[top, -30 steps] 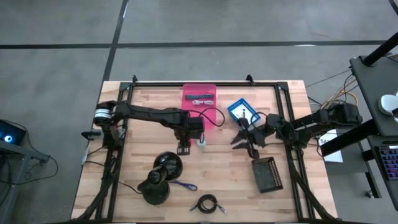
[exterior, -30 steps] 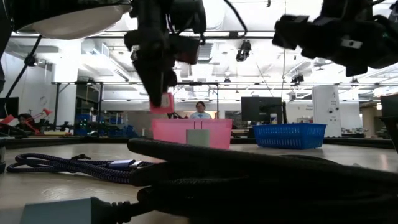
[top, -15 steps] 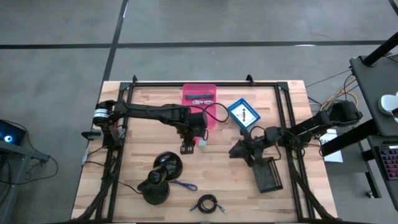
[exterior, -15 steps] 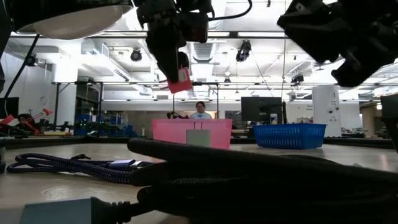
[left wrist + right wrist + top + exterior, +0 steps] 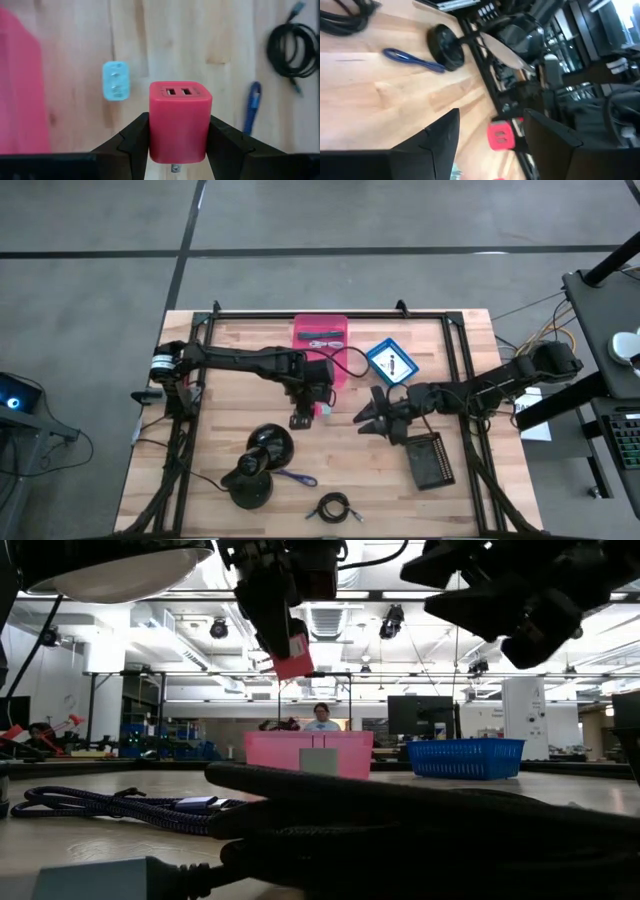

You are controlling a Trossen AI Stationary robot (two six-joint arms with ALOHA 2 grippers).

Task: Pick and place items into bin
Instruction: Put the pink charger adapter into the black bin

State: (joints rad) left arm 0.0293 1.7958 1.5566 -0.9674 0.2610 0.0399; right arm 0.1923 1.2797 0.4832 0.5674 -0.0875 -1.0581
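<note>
Left gripper [image 5: 176, 150] clamped on a pink cube-shaped plug block [image 5: 180, 120], one dark finger pressed on each side face. The block's end face with two small slots faces the wrist camera; a metal prong shows at its other end, between the fingers. In the low view the block [image 5: 292, 658] hangs tilted, well above the tabletop.

High view: left gripper [image 5: 309, 402] sits just beside the near edge of the pink rectangular bin [image 5: 320, 333], not yet over it. The bin's long axis runs away from the gripper toward the table's far rail.

Pale teal cube-shaped plug block [image 5: 115, 81] lies flat on the wood below the gripper, just beside the pink bin's wall, long axis parallel to that wall. Purple-blue folded cable [image 5: 252, 105] and black coiled cable [image 5: 292, 47] lie farther off on open board, well apart from each other.

Right gripper [image 5: 372, 418] hangs over bare wood between the left gripper and the black mesh tray [image 5: 430, 460], fingers [image 5: 437, 142] spread wide, holding nothing. Blue basket [image 5: 392, 362] is near it, toward the far rail. Open wood surrounds both claws; the large black object with two round parts [image 5: 258, 463] stands near the left one.
</note>
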